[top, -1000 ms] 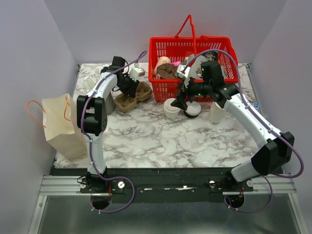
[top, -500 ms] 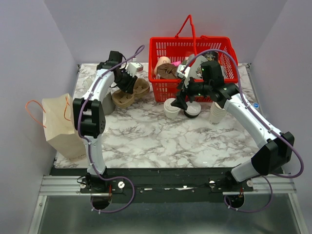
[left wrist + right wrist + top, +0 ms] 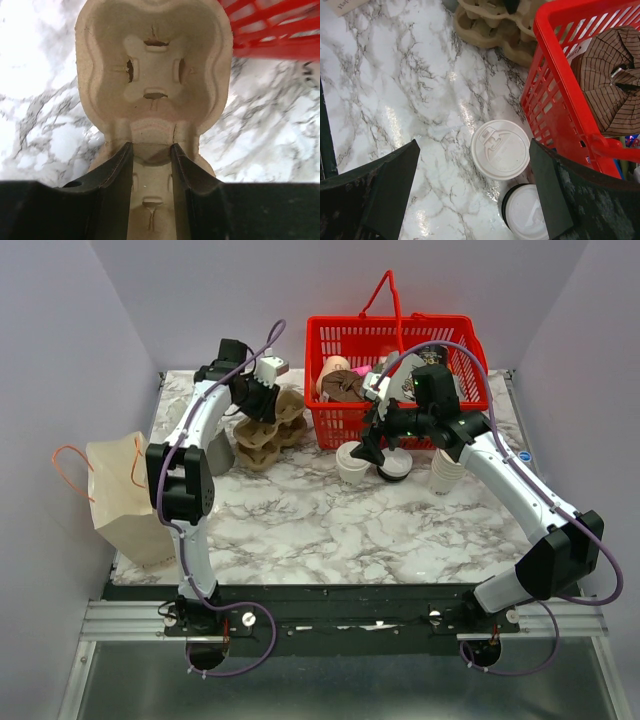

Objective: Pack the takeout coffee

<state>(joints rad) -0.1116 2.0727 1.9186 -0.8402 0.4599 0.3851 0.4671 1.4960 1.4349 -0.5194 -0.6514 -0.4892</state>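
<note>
Left claw (image 3: 152,147) pinches the carrier's (image 3: 152,75) middle ridge, likely to lift it. Right claw (image 3: 474,145) hangs wide open and empty above the coffee (image 3: 500,149), which stands at frame centre on the desk (image 3: 395,100) beside the basket (image 3: 550,95).

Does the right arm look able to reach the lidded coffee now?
Probably yes: the right gripper hovers above the takeout coffee, jaws open, nothing between; the red basket beside it looks tight.

Top view looks down from behind the arms over the whole table (image 3: 330,520); left wrist sits close above the carrier (image 3: 152,75); right wrist looks down from farther off; both wrists share carrier and basket (image 3: 560,100), at the table's 12 o'clock.
</note>
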